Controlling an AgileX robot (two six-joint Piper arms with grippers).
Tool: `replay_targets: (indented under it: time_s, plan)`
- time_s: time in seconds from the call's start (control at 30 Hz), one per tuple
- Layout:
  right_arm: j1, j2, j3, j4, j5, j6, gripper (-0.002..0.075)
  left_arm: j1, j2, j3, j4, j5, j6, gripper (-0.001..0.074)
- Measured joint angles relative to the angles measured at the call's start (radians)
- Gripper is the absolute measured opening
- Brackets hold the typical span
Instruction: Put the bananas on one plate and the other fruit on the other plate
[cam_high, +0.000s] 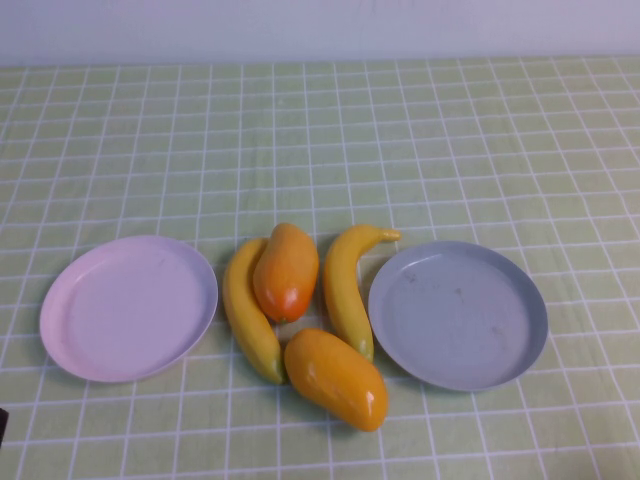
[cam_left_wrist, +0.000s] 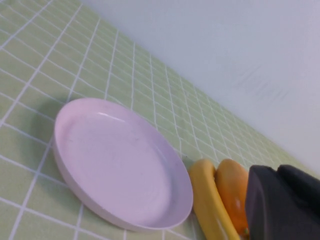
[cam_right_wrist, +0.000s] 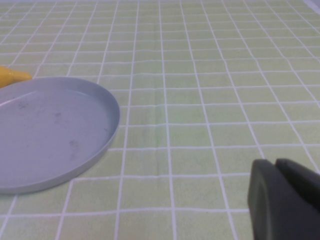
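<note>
Two bananas lie between the plates: one (cam_high: 247, 310) beside the pink plate (cam_high: 128, 306), one (cam_high: 347, 285) touching the grey-blue plate's (cam_high: 458, 314) rim. One orange fruit (cam_high: 285, 270) with a redder end rests between the bananas. The other orange fruit (cam_high: 336, 378) lies nearer the front. Both plates hold nothing. My left gripper (cam_left_wrist: 277, 172) is shut and empty, low by the table's front left; its view shows the pink plate (cam_left_wrist: 117, 162), a banana (cam_left_wrist: 207, 200) and an orange fruit (cam_left_wrist: 231, 192). My right gripper (cam_right_wrist: 275, 165) is shut and empty, to the right of the grey-blue plate (cam_right_wrist: 50, 135).
A green checked cloth (cam_high: 400, 130) covers the whole table. A pale wall (cam_high: 320, 25) runs along the far edge. A banana tip (cam_right_wrist: 11, 76) shows past the grey-blue plate in the right wrist view.
</note>
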Motion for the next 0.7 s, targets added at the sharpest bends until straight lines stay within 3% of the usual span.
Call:
replay_targets:
  time_s: [0.27,0.5,0.7]
  plan:
    - [0.000,0.000,0.000,0.000,0.000,0.000,-0.0017,0.000,0.272,-0.276,0.008,0.289,0.021,0.0000]
    - [0.000,0.000,0.000,0.000,0.000,0.000,-0.0017,0.000,0.647,-0.553,0.010,0.562,0.301,0.0000]
    - [0.000,0.000,0.000,0.000,0.000,0.000,-0.0017,-0.007,0.976,-0.764,0.017,0.627,0.402,0.0000]
